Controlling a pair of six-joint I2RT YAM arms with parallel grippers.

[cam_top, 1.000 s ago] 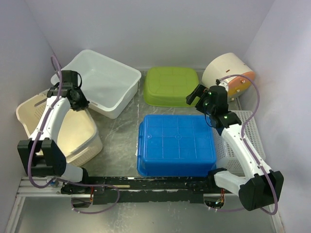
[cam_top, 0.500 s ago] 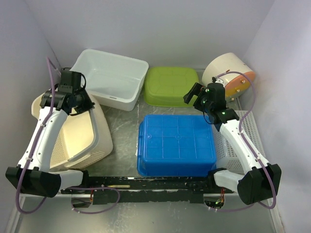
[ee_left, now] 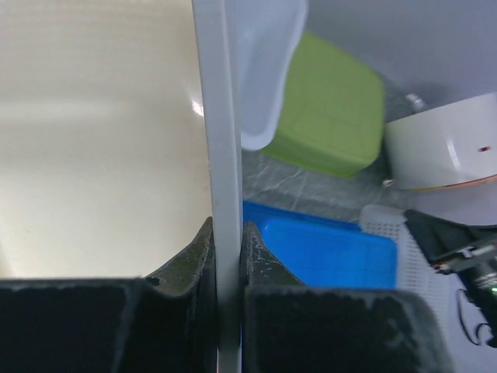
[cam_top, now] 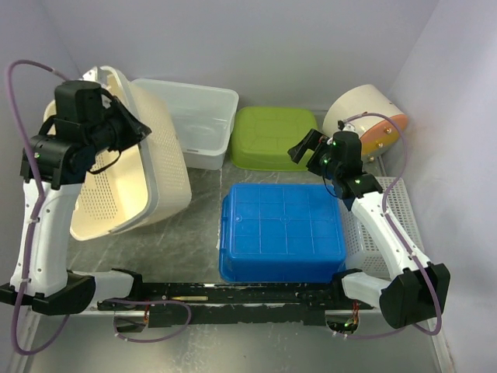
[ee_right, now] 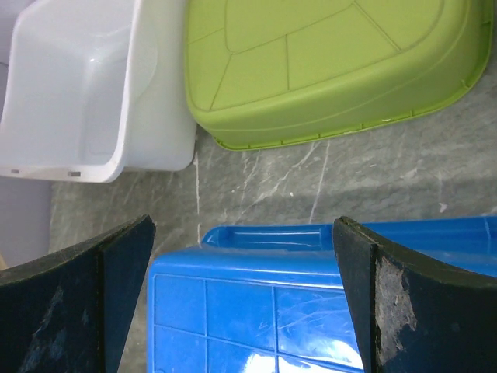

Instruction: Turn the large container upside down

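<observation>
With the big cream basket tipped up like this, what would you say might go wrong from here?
The left gripper pinches only the thin rim of the cream perforated plastic basket, so the tilted load may slip out. The basket's far side sits close to the white rectangular plastic tub and may knock it while turning. It might land against the overturned blue plastic tub.

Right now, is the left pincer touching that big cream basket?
Touching. In the left wrist view, the left pincer clamps the cream basket by its rim, fingers pressed against both sides, no gap.
</observation>
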